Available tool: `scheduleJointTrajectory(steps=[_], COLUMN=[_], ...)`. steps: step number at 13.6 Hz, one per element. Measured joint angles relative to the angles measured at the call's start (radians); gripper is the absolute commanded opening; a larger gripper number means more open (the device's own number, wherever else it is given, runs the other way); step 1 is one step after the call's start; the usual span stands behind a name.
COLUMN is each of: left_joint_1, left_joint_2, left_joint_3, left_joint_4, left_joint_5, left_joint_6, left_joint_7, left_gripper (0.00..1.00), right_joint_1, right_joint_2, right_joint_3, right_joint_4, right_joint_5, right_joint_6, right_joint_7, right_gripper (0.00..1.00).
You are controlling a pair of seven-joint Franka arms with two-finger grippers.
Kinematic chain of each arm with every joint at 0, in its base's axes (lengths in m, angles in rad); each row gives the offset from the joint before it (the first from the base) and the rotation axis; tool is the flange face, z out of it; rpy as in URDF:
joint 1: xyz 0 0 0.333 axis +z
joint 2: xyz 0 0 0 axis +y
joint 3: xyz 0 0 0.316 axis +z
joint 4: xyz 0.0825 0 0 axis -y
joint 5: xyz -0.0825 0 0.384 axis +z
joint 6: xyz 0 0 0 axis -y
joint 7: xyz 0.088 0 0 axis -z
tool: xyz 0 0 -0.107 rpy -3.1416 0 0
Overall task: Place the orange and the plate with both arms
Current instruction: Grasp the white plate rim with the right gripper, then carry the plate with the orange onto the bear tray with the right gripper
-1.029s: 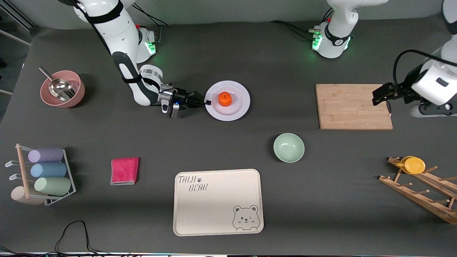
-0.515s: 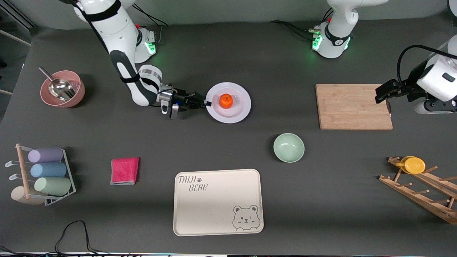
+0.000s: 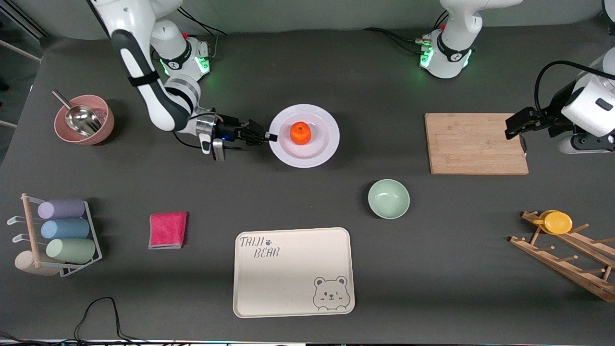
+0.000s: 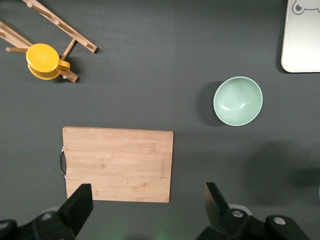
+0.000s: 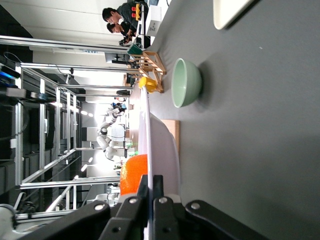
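Note:
The pale lavender-white plate carries the orange at its middle. My right gripper is shut on the plate's rim at the side toward the right arm's end and holds it level well above the table. In the right wrist view the fingers pinch the plate's edge, with the orange just past them. My left gripper is open and empty, up over the end of the wooden cutting board toward the left arm's end of the table; it also shows in the left wrist view.
A mint-green bowl and a cream bear tray lie nearer the front camera than the plate. A pink bowl with a scoop, a red cloth and a cup rack stand toward the right arm's end. A wooden rack with a yellow cup stands toward the left arm's end.
My right arm has risen and lifted the plate with the orange; the plate looks larger and sits slightly more toward the right arm's end. The left gripper rose a little, then stayed.

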Motion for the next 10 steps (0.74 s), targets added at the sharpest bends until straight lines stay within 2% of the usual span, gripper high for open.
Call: scheduleJointTrajectory(steps=[3,5,7,10], left_joint_1=[0.000,0.000,0.003,0.013], left_joint_2=[0.000,0.002,0.008,0.015], left_joint_3=[0.000,0.001,0.002,-0.002], left_joint_4=[0.000,0.000,-0.001,0.000], left_joint_5=[0.002,0.011,0.010,-0.005], left_joint_6=[0.001,0.001,0.002,0.002], left_joint_7=[0.000,0.000,0.000,0.030], left_gripper=[1.00,1.00,1.00,1.00], right_joint_1=[-0.027,-0.044,-0.057,-0.061], right_joint_2=[-0.008,0.052,0.171,0.378], right_joint_3=[-0.003,-0.007,-0.024,-0.062], right_joint_4=[0.010,0.085,0.233,0.519], right_joint_5=[-0.010,-0.014,-0.016,-0.056], right_joint_6=[0.001,0.003,0.004,0.004], right_joint_7=[0.015,0.015,0.026,0.131], right_gripper=[0.00,0.00,0.00,0.00])
